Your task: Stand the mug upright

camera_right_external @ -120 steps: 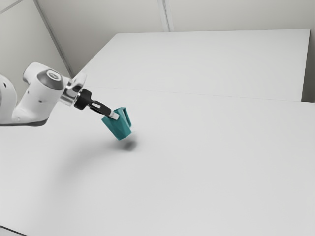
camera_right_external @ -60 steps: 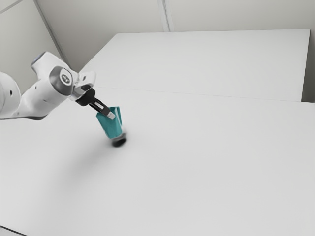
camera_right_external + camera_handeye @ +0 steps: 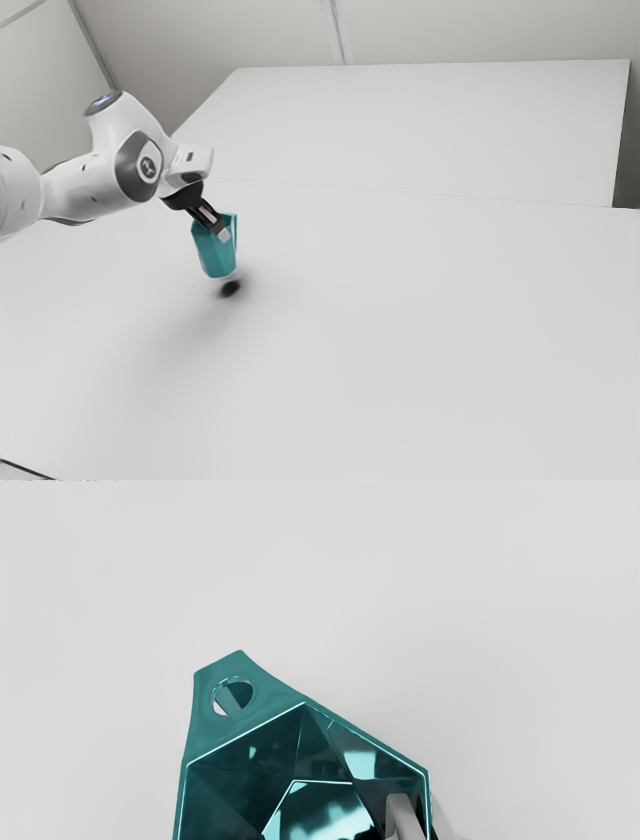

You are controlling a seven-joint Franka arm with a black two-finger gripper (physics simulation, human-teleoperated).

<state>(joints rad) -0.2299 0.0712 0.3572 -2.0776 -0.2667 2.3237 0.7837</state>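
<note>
Black two-finger pincer clamped on the mug's wall at the rim: inner finger inside the cup, outer finger outside, wall pinched between. Pincer angled down, pointing toward the exterior view's right.

Teal faceted mug, hard angular sides, opening up, base down, close to upright. Held in the air just above the table; base not touching. Wrist view looks into it: angular rim, shiny dark-teal inside, bright reflections on the inner faces and bottom. Teal handle on another side of the rim from the fingers, rounded hole through it; in the exterior view it's on the mug's right side.

Small dark shadow under the mug, apart from the base, softer grey shading around it.

Plain white table below. Thin dark line at the exterior view's lower left corner.

White arm with grey joint parts comes in from the exterior view's left, bends down at the wrist to the pincer.

Farther back, past a thin seam, another white flat surface. Behind that, pale grey wall with a narrow upright strip.
</note>
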